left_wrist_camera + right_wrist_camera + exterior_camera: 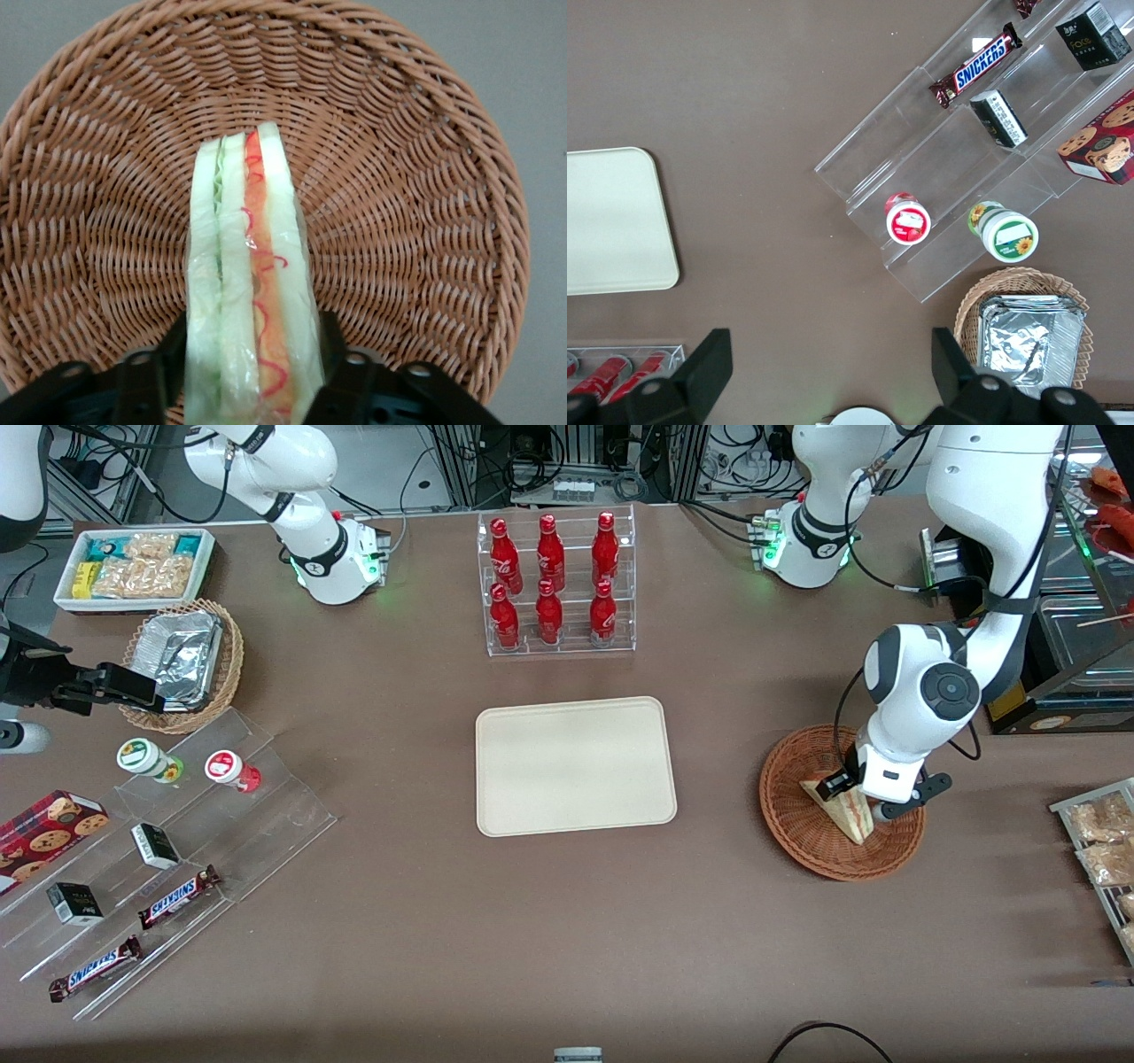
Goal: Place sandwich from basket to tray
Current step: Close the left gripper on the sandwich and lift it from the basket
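One sandwich (849,813) gripped in the basket (802,824), the tray (574,766) bare

Both fingers (350,376) of the left arm's gripper (864,802) press against the sandwich's flat bread faces, one on each side, with the wedge standing on edge between them in the round reddish-brown wicker bowl. The wrist view shows its cut edge facing the camera: pale bread layers with a green stripe and a red-orange stripe under clear wrap, running toward the centre of the weave. The basket sits toward the working arm's end of the table, well apart from the cream-beige tray, which lies flat near the middle of the table. A clear rack of red bottles (554,580) stands farther from the front camera than the tray. Toward the parked arm's end lie a stepped acrylic display with Snickers bars (177,896) and a tan wicker basket holding a foil container (182,657)
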Robot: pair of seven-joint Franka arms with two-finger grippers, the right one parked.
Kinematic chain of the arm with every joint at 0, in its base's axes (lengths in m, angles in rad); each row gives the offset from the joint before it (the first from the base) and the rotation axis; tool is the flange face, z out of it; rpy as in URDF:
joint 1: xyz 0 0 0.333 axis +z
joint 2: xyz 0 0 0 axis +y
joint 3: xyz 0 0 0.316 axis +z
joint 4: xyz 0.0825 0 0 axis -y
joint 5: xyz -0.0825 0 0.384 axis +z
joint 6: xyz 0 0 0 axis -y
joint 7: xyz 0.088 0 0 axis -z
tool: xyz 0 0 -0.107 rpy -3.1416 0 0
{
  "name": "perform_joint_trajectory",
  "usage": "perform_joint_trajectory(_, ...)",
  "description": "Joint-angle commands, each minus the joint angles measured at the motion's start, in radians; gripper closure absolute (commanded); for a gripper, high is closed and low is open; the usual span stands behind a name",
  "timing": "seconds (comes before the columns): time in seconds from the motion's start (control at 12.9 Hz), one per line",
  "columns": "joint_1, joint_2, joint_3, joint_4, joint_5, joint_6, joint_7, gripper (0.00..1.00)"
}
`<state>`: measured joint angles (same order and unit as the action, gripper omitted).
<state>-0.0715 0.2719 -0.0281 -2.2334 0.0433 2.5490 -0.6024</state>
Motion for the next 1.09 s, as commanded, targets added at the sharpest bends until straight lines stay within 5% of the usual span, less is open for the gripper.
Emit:
perform_joint_trajectory(0.0,0.001,-0.006,0.001,0.023,0.001,0.000,-0.013,1.00)
perform_joint_trajectory(0.31,-0.036,-0.071,-0.003,0.084,0.015,-0.155,-0.004,1.00)
perform_joint_trajectory(0.7,-0.201,-0.013,-0.004,0.461,0.010,-0.577,-0.020,1.00)
perform_joint_trajectory(1.01,-0.351,0.099,-0.007,0.647,-0.009,-0.618,-0.129,1.00)
